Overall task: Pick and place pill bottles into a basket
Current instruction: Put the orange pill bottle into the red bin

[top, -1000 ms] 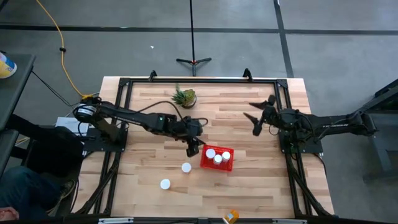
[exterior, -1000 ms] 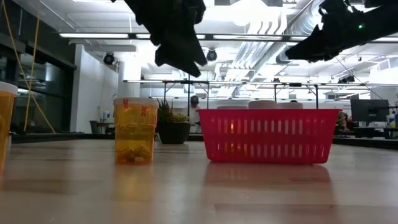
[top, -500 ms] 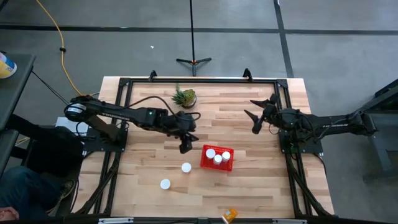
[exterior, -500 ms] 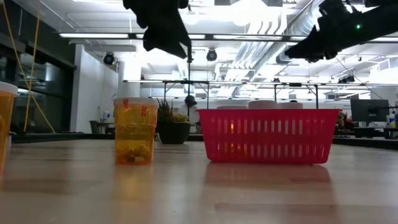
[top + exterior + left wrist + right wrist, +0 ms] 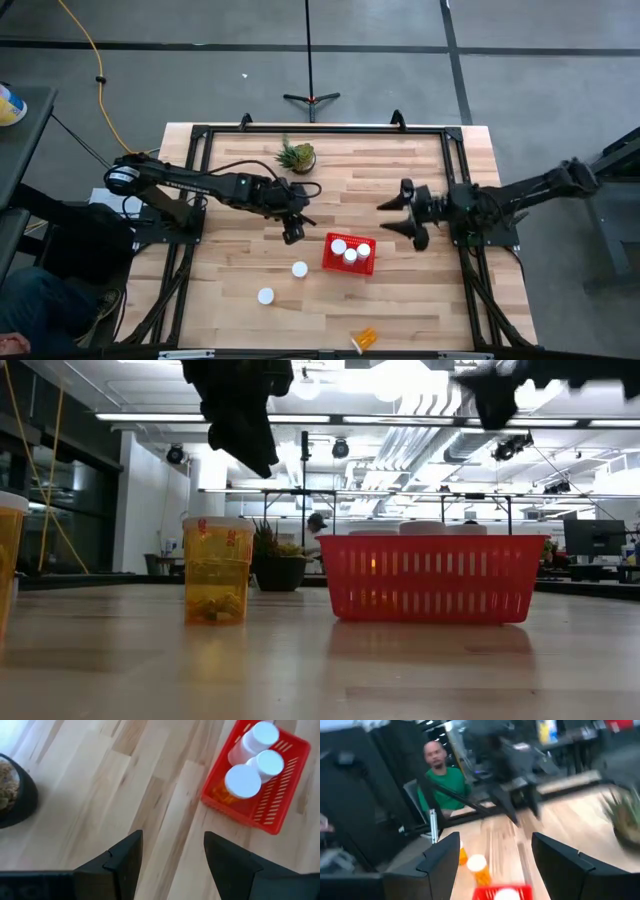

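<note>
The red basket (image 5: 349, 254) stands near the table's middle with three white-capped pill bottles (image 5: 345, 251) in it; it also shows in the left wrist view (image 5: 260, 795). Two more orange bottles with white caps stand on their bases to the basket's left and nearer the table's front: one (image 5: 299, 269) close by, one (image 5: 265, 296) farther. Another bottle (image 5: 364, 340) lies on its side at the near edge. My left gripper (image 5: 292, 232) is open and empty, above the table left of the basket. My right gripper (image 5: 390, 218) is open and empty, right of the basket, pointing left.
A small green potted plant (image 5: 297, 156) stands at the far side. A black frame (image 5: 200, 135) runs round the table's edges. Bare wood lies between the basket and the plant. A person in a green shirt (image 5: 445, 780) sits beyond the table's left side.
My left gripper has drawn away from the basket's left corner, going up and toward the table's left. My right gripper has swung from the far right toward the near edge and the basket, turning to point left. The upright bottles and basket have kept still; the lying bottle has shifted a little to the left and away from the near edge.
</note>
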You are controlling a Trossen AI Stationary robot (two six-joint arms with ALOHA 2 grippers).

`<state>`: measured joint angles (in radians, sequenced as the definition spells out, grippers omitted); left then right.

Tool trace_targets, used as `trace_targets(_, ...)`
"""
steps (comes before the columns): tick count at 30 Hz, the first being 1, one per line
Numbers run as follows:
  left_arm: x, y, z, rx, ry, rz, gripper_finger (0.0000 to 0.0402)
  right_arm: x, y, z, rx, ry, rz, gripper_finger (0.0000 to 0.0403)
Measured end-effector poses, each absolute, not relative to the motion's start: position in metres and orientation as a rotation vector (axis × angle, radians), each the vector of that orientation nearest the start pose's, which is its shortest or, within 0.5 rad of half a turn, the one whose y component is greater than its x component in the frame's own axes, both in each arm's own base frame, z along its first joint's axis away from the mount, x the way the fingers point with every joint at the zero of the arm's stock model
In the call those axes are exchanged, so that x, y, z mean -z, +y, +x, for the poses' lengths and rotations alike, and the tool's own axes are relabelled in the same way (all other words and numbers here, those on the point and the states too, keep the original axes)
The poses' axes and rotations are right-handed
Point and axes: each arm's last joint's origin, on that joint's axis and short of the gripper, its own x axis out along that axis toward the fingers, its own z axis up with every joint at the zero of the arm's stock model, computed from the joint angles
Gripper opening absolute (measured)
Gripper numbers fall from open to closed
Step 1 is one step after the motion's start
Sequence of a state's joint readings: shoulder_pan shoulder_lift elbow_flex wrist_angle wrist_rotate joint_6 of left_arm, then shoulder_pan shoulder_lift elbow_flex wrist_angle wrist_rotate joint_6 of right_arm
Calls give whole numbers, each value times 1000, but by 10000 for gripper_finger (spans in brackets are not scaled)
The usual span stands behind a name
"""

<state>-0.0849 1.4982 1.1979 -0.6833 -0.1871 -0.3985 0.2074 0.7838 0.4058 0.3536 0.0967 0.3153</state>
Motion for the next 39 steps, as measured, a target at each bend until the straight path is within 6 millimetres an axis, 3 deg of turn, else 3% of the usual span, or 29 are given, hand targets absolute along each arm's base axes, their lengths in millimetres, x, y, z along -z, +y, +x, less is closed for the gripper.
trace_targets(6, -274, -20, 298, -304, 969, -251, 243, -284, 71, 206, -43, 284, 72, 238)
trace_targets(9, -278, -20, 291, -297, 988, -264, 243, -298, 88, 221, -58, 388, 54, 238)
trace_targets(17, -297, -27, 272, -244, 957, -224, 243, -307, 131, 256, -287, 629, 88, 238)
trace_targets(21, -302, -34, 259, -258, 937, -176, 243, -303, 167, 273, -431, 680, 17, 238)
trace_targets(29, -307, -39, 243, -243, 907, -181, 243, -262, 238, 300, -541, 849, -122, 238)
trace_targets(34, -308, -38, 242, -237, 904, -173, 243, -234, 267, 316, -556, 926, -137, 238)
trace_targets(39, -308, -38, 242, -227, 907, -153, 243, -218, 281, 322, -530, 1025, -110, 238)
